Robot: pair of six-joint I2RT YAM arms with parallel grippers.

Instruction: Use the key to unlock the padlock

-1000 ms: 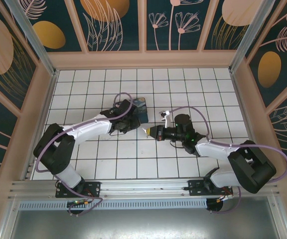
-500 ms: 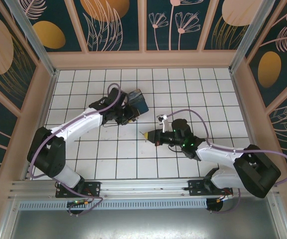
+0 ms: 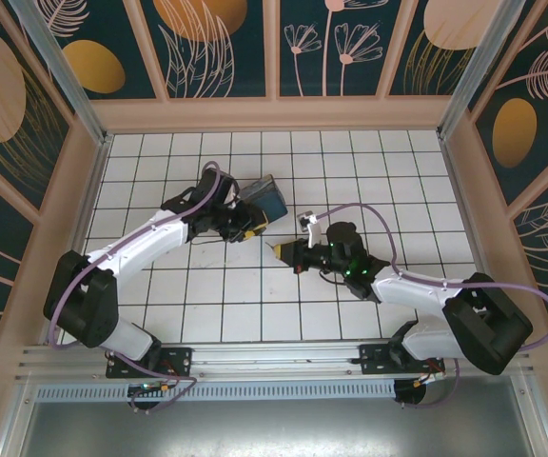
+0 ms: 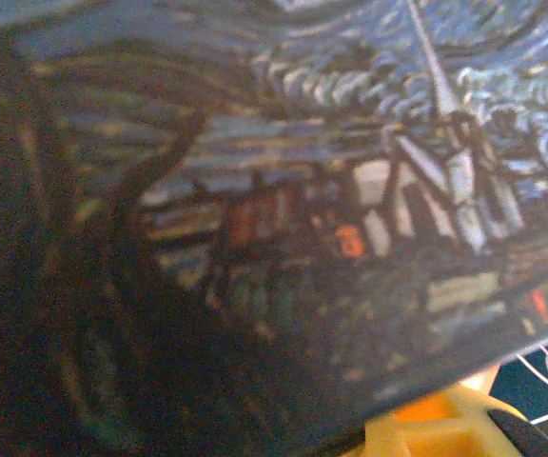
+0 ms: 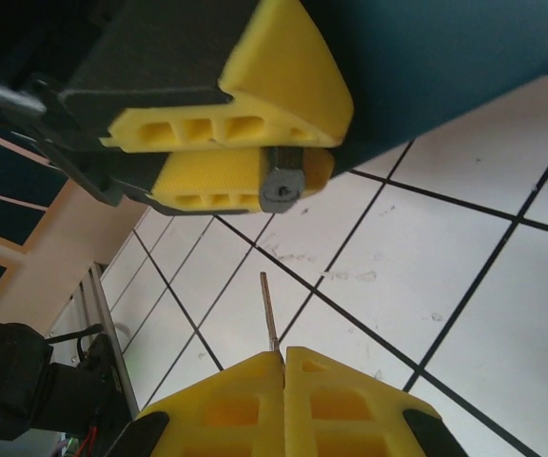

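My right gripper is shut on the key, whose thin blade sticks out past the yellow fingertips and points at the left gripper. The left gripper's yellow fingers are closed on a small grey metal piece with a hole, the padlock. Behind them is the blue painted box. From above, the left gripper holds at the near edge of the tilted box, and the right gripper hovers a short gap to its near right. The painted box is blurred in the left wrist view.
The floor is white tile with black grid lines, enclosed by beige walls at the back and both sides. A metal rail runs along the near edge by the arm bases. Purple cables loop over both arms.
The left arm has risen and turned, lifting and tilting the box with it. The right gripper with the key has barely moved.
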